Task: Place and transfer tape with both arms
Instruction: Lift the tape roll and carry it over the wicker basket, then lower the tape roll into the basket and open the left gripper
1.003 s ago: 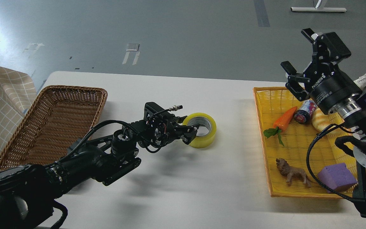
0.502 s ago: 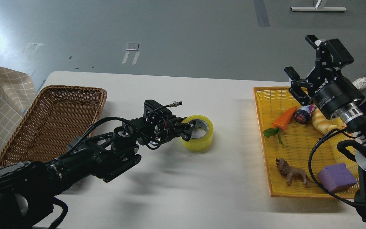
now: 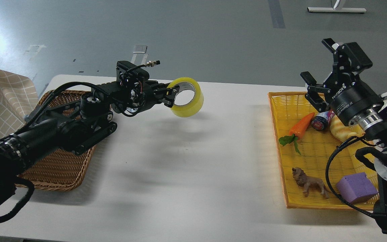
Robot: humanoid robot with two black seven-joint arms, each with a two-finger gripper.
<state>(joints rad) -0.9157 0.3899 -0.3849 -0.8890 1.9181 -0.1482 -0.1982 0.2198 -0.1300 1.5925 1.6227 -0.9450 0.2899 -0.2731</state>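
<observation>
Nearest me, along the front of the white table [image 3: 193, 188], nothing lay between the two baskets, so there was open room to move. On the right, the yellow tray [image 3: 275, 134] held a toy lion [image 3: 309, 184], a purple block [image 3: 356, 187] and a carrot [image 3: 300, 125]; the right gripper [image 3: 317, 67] hung above its far end with jaws spread wide, holding nothing. On the left, the left gripper [image 3: 172, 95] was closed on the wall of the tape [image 3: 188, 101], one finger through the core, the roll clear of the table just beside the brown basket [image 3: 50, 171]. I judged the carry best done level and slow, clearing the basket's near rim before lowering, since a pinch on the wall alone could let the roll swing.
</observation>
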